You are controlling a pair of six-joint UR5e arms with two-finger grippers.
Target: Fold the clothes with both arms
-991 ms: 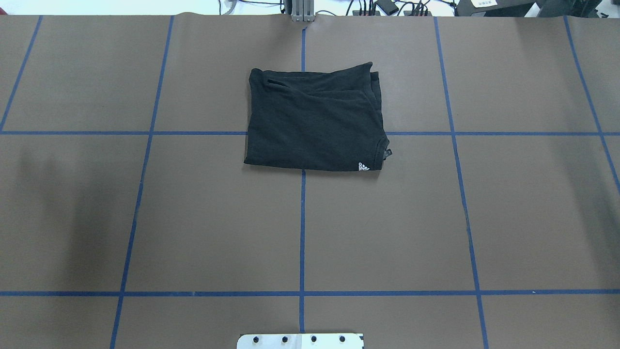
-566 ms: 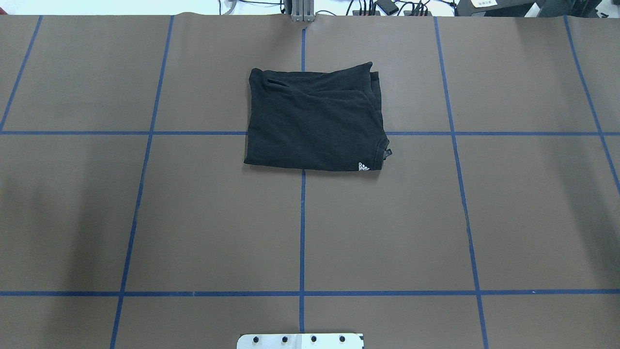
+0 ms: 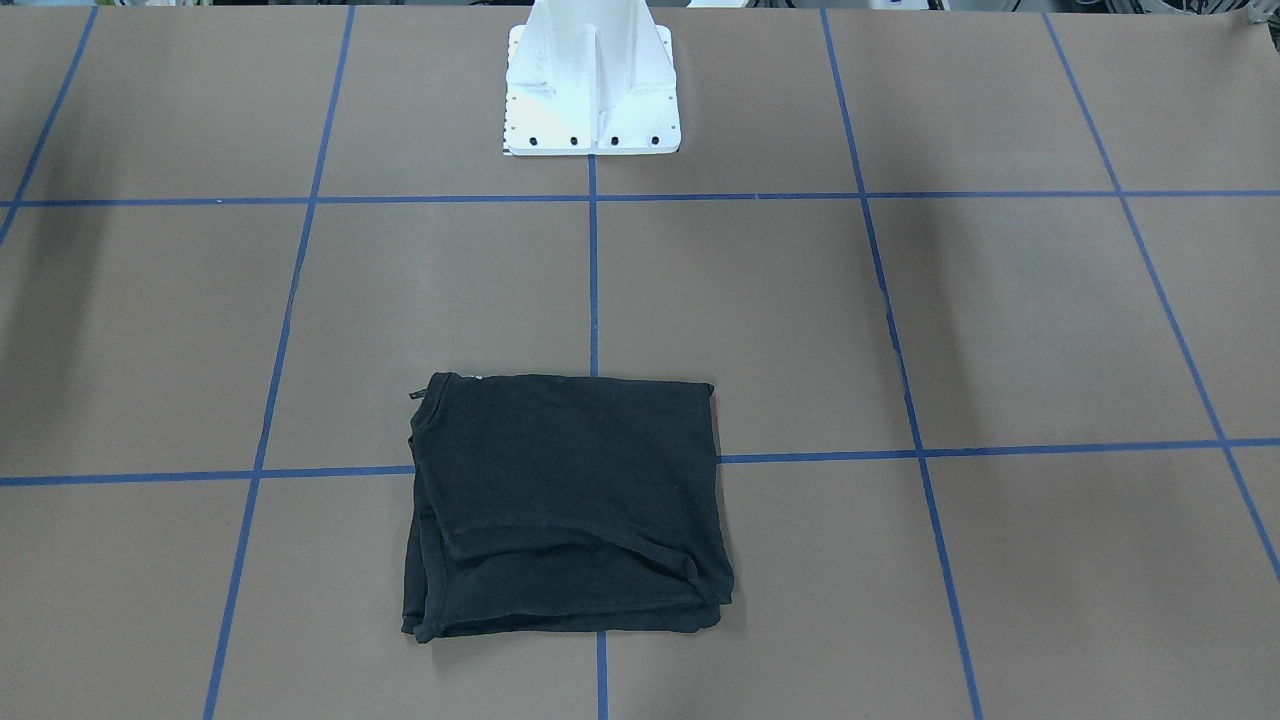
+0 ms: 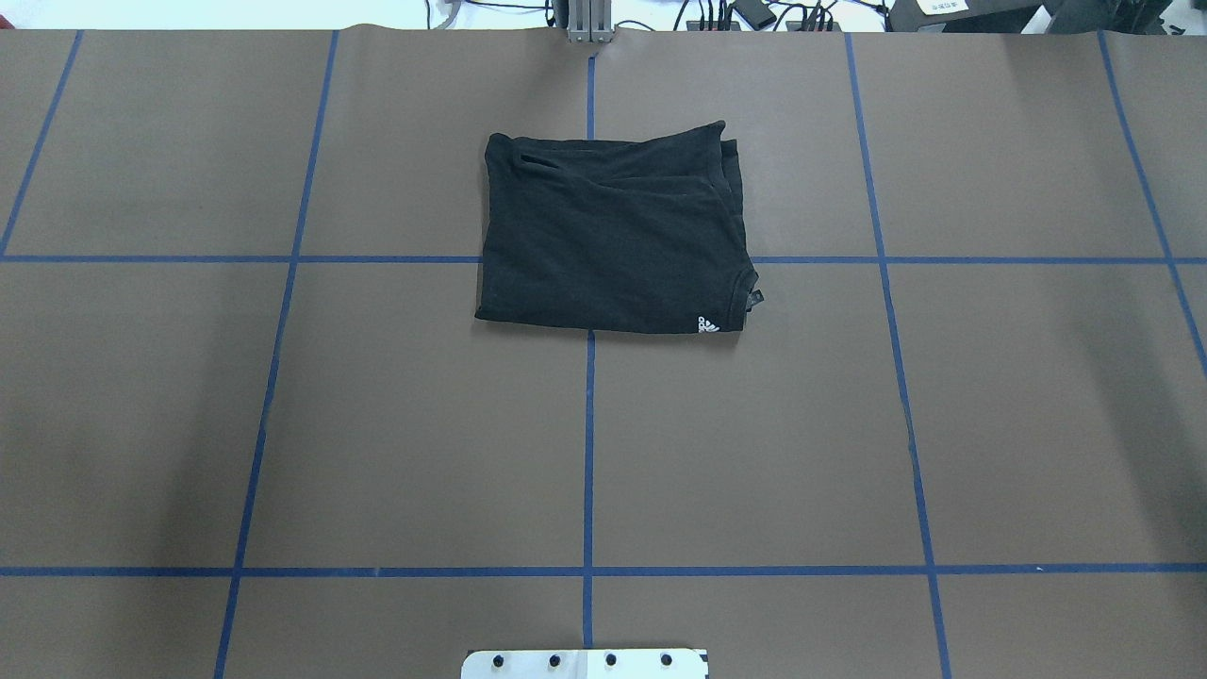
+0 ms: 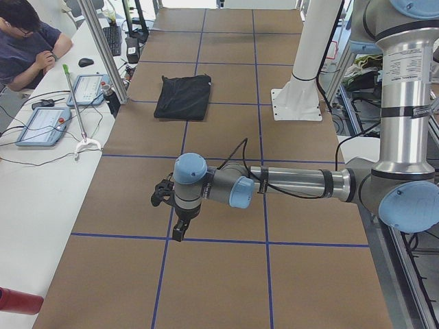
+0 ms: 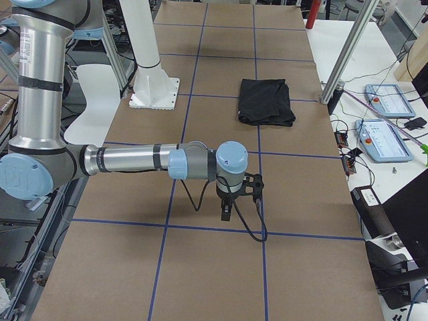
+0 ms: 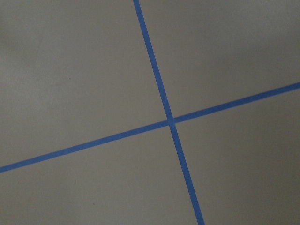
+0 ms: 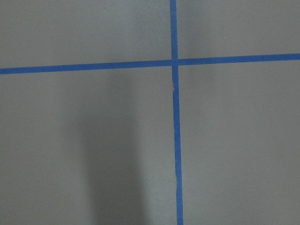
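The folded black T-shirt (image 4: 603, 236) carries a small white triangular logo (image 4: 707, 323) at one corner. The tiny lettering above it, perhaps a sportswear brand, is too small to read. No other text is legible.

**Round the work surface**

A brown table (image 4: 424, 424) carries a grid of blue tape (image 4: 587, 453). From overhead, a white pedestal (image 4: 585, 664) sits at 6 o'clock and cables (image 4: 754, 14) lie at 12. In the left side view a white desk (image 5: 41, 199) fills 9 o'clock. On it are two pendants (image 5: 42, 125), a mouse (image 5: 86, 62) and a green-tipped stick (image 5: 74, 103). A person (image 5: 27, 41) sits at 10, and a red cylinder (image 5: 17, 301) lies at 8.
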